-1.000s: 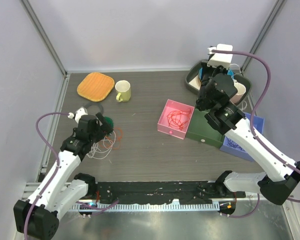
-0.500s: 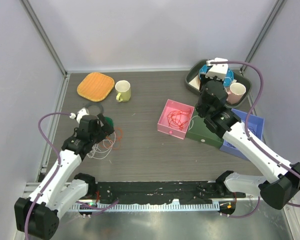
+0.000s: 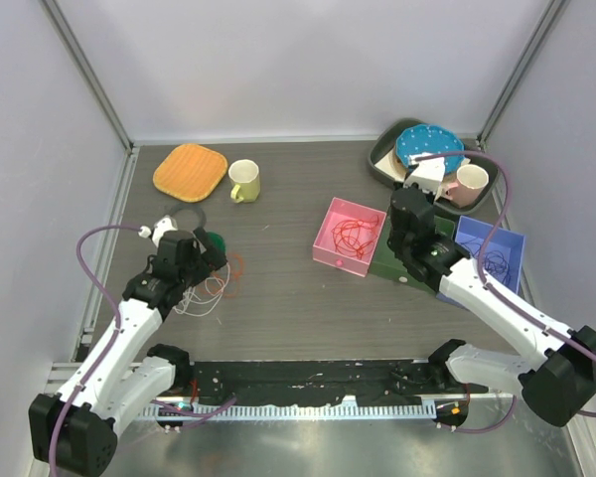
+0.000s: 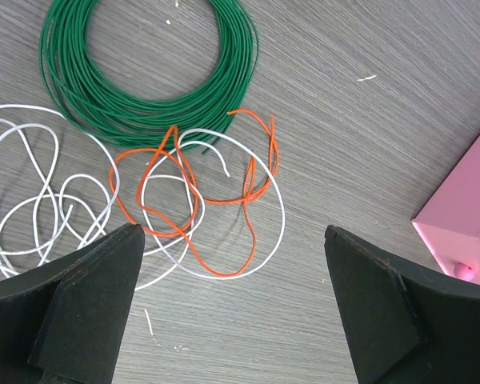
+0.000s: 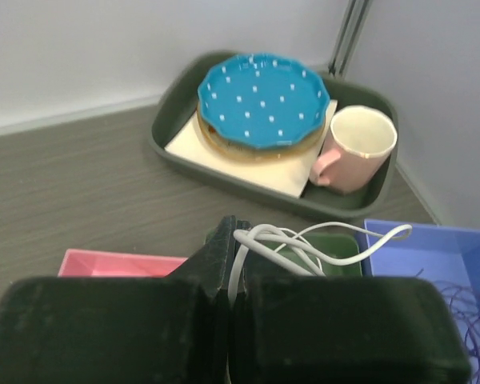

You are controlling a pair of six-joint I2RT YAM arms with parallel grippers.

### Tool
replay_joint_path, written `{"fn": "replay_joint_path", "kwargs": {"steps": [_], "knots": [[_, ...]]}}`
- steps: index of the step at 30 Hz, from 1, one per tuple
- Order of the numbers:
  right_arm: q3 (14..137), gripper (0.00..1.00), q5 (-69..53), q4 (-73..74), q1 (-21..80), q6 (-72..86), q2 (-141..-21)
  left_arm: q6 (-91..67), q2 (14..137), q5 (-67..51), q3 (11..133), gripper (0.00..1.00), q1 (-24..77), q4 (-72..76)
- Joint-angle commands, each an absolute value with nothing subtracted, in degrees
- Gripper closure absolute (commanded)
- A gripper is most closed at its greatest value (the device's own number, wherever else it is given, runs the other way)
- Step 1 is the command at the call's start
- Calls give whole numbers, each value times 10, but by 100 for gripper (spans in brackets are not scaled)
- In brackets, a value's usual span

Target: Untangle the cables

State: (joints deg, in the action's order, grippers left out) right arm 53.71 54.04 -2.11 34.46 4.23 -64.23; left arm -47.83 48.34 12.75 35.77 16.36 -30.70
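Tools: your left tool (image 4: 230,238) is spread above orange cable (image 4: 260,152) & white cables (image 4: 34,210) on counter (image 4: 368,120). Your right tool (image 5: 238,258) pinches a white strand (image 5: 266,231).

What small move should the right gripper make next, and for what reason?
Probably lower slightly and open. The right gripper is shut on a white cable over the green box, while the pink box holds red cables and the blue box purple ones.
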Motion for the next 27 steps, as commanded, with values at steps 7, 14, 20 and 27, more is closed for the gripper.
{"fn": "replay_joint_path", "kwargs": {"steps": [7,14,20,27], "knots": [[436,99,463,33,279,229,-649,-491,469,89,347,0,163,-284],[420,90,365,40,226,280,-709,-501,468,86,346,0,162,-299],[410,62,361,103,221,310,-713,-506,459,95,344,0,162,-314],[416,33,297,120,221,279,-641,-513,467,145,366,0,163,-357]]}}
